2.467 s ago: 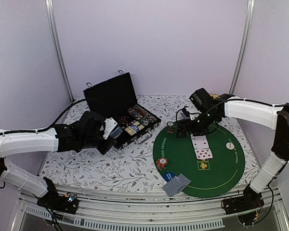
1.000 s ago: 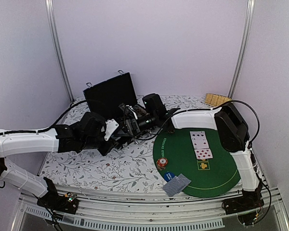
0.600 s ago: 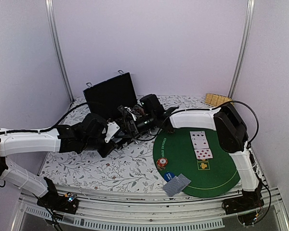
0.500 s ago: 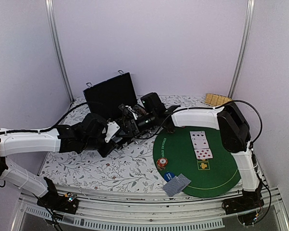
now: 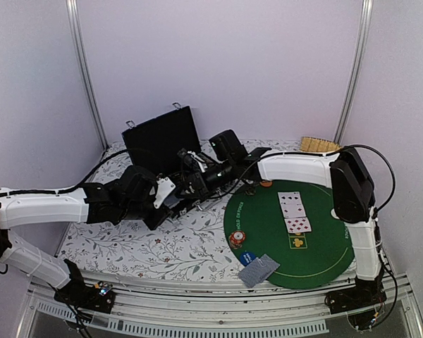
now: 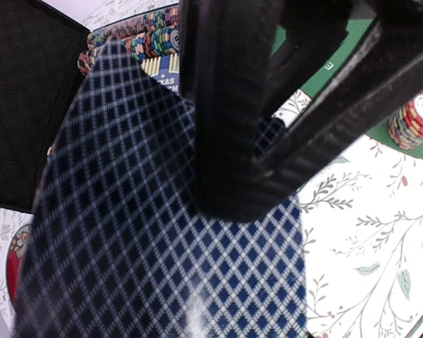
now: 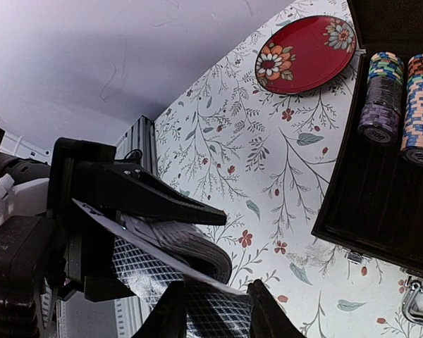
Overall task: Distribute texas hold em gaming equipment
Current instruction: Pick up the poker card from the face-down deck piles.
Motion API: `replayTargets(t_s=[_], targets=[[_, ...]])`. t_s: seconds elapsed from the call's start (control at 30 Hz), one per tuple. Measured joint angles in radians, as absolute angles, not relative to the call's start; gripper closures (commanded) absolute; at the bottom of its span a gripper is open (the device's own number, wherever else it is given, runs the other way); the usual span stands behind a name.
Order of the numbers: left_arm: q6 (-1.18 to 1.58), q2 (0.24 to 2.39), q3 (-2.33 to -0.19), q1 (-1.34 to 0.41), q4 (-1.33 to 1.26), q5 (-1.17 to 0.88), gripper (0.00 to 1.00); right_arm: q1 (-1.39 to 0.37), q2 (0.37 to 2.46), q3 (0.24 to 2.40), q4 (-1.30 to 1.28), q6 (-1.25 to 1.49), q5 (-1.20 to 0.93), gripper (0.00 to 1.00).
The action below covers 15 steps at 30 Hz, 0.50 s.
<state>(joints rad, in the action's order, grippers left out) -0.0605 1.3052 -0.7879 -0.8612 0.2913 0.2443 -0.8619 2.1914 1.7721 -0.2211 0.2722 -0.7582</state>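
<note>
Dealing cards: left gripper (image 5: 168, 198) clamps the deck (image 6: 127, 211). A card (image 7: 208, 304) sits between the right gripper (image 7: 213, 320) fingers; whether it grips is unclear. Next, pinch one card only and draw it clear.

Plain pale lilac walls (image 5: 218, 63) close in the booth, with slim metal posts (image 5: 85, 77) at the back corners. Soft, even light falls on the floral-patterned worktop (image 5: 162, 246).
</note>
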Motion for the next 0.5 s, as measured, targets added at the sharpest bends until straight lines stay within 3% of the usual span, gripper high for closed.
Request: replayTargets(t_s=[0.1,0.2,0.5], targets=[[-0.06,1.305,-0.788,-0.861,0.291,0.245,0.65,-0.861,2.183,1.772,-0.234,0.267,-0.752,0.79],[-0.06,1.305,-0.788,-0.861,0.292,0.245,0.65,-0.86,2.175,1.771,-0.249,0.261,-0.748,0.96],[-0.06,1.309,-0.788,-0.862,0.29,0.249,0.65,-0.84,2.088,1.701,-0.284,0.25,-0.727,0.98]])
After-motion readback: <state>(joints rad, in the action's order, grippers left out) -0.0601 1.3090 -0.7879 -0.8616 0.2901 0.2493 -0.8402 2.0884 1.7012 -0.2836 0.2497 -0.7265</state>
